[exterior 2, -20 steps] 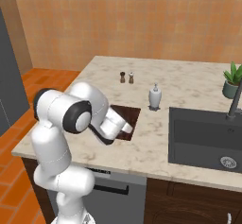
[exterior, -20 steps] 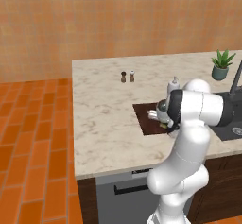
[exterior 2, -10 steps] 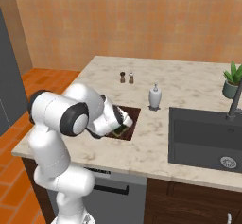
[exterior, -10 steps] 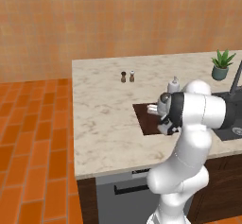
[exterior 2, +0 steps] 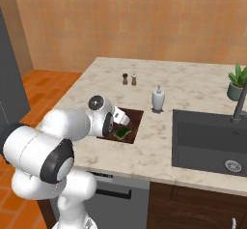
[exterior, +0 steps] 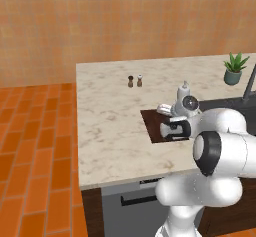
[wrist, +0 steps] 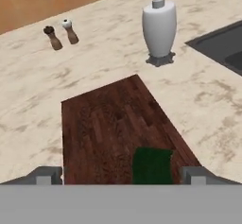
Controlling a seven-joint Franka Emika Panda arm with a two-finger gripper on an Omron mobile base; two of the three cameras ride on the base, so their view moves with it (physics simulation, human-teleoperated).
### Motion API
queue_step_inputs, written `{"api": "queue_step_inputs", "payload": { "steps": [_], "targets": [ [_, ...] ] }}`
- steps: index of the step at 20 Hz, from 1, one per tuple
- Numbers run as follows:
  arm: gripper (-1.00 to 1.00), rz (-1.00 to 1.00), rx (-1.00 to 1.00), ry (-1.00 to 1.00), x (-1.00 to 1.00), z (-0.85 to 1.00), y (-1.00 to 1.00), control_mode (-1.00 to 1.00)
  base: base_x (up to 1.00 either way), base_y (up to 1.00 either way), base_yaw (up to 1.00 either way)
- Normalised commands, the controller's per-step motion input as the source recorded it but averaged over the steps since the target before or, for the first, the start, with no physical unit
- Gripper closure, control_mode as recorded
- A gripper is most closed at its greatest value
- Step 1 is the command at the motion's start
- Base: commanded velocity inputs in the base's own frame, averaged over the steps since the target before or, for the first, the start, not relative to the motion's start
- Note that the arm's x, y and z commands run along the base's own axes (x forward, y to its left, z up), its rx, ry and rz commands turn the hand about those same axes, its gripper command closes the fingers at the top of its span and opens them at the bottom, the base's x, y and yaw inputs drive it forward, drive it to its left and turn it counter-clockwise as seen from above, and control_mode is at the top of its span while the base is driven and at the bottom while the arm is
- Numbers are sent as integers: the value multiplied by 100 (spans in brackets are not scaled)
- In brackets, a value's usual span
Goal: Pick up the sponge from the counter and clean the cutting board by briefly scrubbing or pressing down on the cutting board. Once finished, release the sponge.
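Observation:
The dark brown cutting board (wrist: 113, 124) lies on the beige marble counter (wrist: 94, 62), with the dark green sponge (wrist: 151, 165) resting flat on its near right part. My gripper (wrist: 120, 176) is open just above the board. Its fingertips (wrist: 45, 176) stand wide apart and the sponge sits loose between them, closer to the right one. From the right base view the sponge (exterior 2: 121, 133) shows at the board's (exterior 2: 132, 117) front corner, just beside my gripper (exterior 2: 114, 125). In the left base view my gripper (exterior: 172, 130) hangs over the board (exterior: 151, 123).
A white soap dispenser (wrist: 159, 27) stands just beyond the board. Two small shakers (wrist: 61, 34) sit farther back on the left. The dark sink (exterior 2: 212, 138) with its faucet (exterior 2: 240, 102) lies to the right, and a potted plant (exterior 2: 236, 80) stands behind it. The counter's front edge runs close below the board.
The arm's elbow has swung down and toward the cameras. The hand has drawn slightly back from the sponge, which now lies free on the board.

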Motion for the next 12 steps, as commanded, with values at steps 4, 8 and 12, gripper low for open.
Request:
{"api": "queue_step_inputs", "payload": {
  "steps": [4, 8, 12],
  "targets": [
    [-100, 14, 14, -8, -54, 100, 0, -100, 0, 0, 0],
    [-100, 20, 14, 0, -65, 100, 4, -100, 0, 0, 0],
    [-100, 19, 16, 0, -74, 67, 11, -100, 0, 0, 0]
  ]
}}
